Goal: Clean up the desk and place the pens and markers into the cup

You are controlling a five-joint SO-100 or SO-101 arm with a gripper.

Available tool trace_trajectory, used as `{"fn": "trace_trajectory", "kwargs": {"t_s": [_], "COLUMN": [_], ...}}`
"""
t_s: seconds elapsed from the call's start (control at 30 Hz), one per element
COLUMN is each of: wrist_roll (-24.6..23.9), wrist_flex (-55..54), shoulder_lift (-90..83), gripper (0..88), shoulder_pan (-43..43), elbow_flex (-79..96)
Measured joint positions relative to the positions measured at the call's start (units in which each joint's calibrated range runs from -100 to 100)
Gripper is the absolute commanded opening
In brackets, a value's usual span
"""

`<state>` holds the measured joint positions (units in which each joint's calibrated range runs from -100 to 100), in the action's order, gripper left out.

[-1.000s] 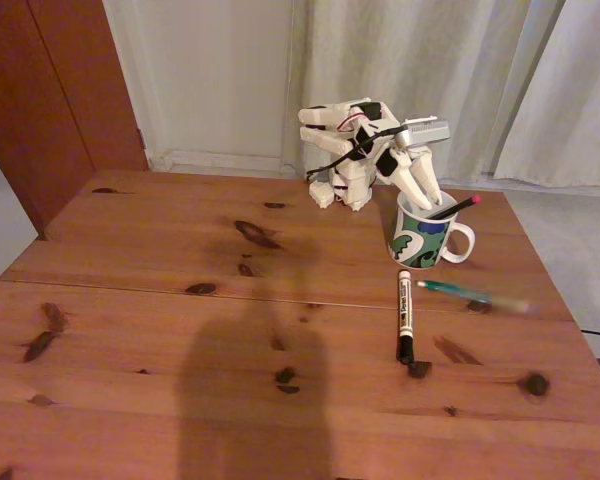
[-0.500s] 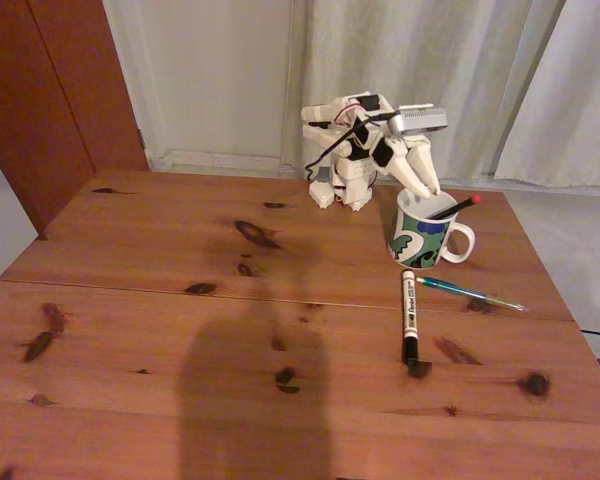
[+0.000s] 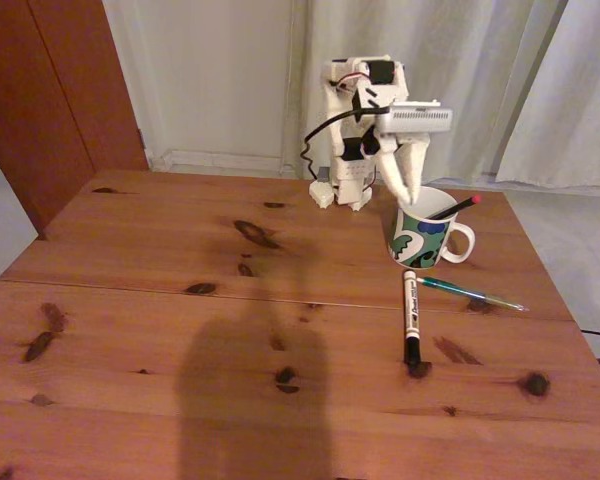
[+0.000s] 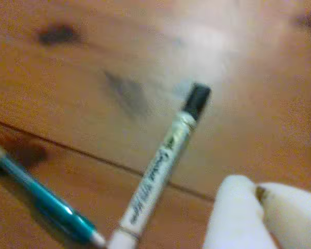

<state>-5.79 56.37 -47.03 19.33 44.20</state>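
Now poised above the cup point(image 3: 423, 238) at far right of the desk point(image 3: 160, 330): gripper point(image 3: 411, 197), fingers together, empty. Black pen point(image 3: 453, 208) leaning in cup. Just nearer, flat on wood: white marker point(image 3: 410, 312), with teal pen point(image 3: 470, 293) to its right.

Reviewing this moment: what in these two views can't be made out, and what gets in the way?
- Black pen, fixed view: its lower part is hidden inside the cup.
- Marker, wrist view: the printed label is too blurred to read.
- Teal pen, wrist view: one end is cut off by the left edge.
- Gripper, fixed view: too small to tell whether the jaws are apart; the wrist view's corner is blurred.
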Motion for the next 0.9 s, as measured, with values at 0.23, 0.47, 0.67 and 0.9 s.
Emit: {"fn": "trace_trajectory", "kwargs": {"t_s": [0.23, 0.47, 0.67, 0.9], "wrist_roll": [0.0, 0.0, 0.0, 0.0], "wrist_flex": [13.0, 15.1, 17.8, 19.3], "shoulder_lift": [20.4, 32.4, 40.3, 47.7], "gripper": [0.5, 0.5, 0.5, 0.5], "shoulder_pan": [-2.2, -1.8, 0.1, 1.2], "elbow_flex": [-18.4, -29.9, -36.5, -37.8]}}
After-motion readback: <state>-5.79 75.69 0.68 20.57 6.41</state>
